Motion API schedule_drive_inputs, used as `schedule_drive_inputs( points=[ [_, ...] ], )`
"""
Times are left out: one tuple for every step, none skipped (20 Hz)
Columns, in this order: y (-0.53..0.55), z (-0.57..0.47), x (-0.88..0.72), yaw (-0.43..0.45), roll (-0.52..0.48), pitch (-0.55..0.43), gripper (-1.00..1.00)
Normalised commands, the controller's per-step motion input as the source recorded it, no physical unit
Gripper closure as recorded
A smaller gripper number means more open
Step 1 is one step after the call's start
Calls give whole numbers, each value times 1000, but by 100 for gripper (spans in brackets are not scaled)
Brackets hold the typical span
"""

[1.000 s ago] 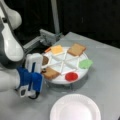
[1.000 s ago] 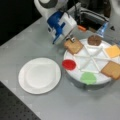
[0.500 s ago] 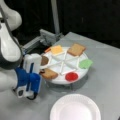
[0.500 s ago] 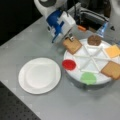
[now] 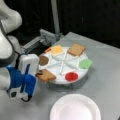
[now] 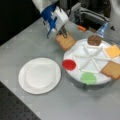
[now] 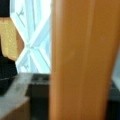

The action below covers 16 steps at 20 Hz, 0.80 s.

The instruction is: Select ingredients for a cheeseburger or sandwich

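Note:
My gripper [image 5: 38,73] [image 6: 62,31] is shut on a brown toast square [image 5: 47,75] [image 6: 65,41], which it holds at the outer edge of the white divided tray [image 5: 62,63] [image 6: 87,58]. That toast [image 7: 82,60] fills most of the wrist view. Both front views show the other ingredients in tray compartments: dark round patty [image 5: 44,60] [image 6: 94,40], yellow cheese square [image 5: 57,50] [image 6: 113,50], a second toast square [image 5: 76,49] [image 6: 112,70], green leaf piece [image 5: 85,63] [image 6: 88,78] and red disc [image 5: 71,76] [image 6: 69,64]. No stacked cheeseburger or sandwich shows.
A white paper plate [image 5: 75,110] [image 6: 39,75] lies on the grey table beside the tray, with nothing on it. A metal bracket and post [image 5: 47,37] [image 6: 87,13] stand behind the tray. The table's edge runs close behind the tray.
The gripper and the toast square in it have shifted slightly outward, away from the tray's centre. The other pieces and the plate have not moved.

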Motion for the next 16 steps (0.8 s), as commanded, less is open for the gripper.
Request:
schedule_drive_inputs(
  points=[
    [-557, 324, 632, -152, -132, 65, 100],
    [-525, 251, 612, -131, -113, 61, 100],
    [-494, 167, 603, -119, -101, 47, 100],
    [-456, 82, 604, -100, -96, 29, 100],
    [-429, 8, 621, -68, -78, 19, 100],
    [-389, -48, 600, -39, -45, 19, 100],
    [-359, -79, 603, 24, -38, 28, 100],
    [-327, -91, 575, 50, -6, 36, 100],
    [-300, -85, 562, 135, 0, 47, 100],
    [-283, -80, 590, 197, 18, 58, 100],
    [-266, -65, 574, 212, 44, 64, 100],
    [-231, -43, 599, 279, 52, 62, 100],
    [-183, -30, 653, 316, 67, 65, 100],
    [-133, -18, 710, 348, 89, 63, 100],
    [-110, -12, 719, 343, 104, 63, 100],
    [-84, -16, 747, 369, 112, 43, 100]
  ],
)
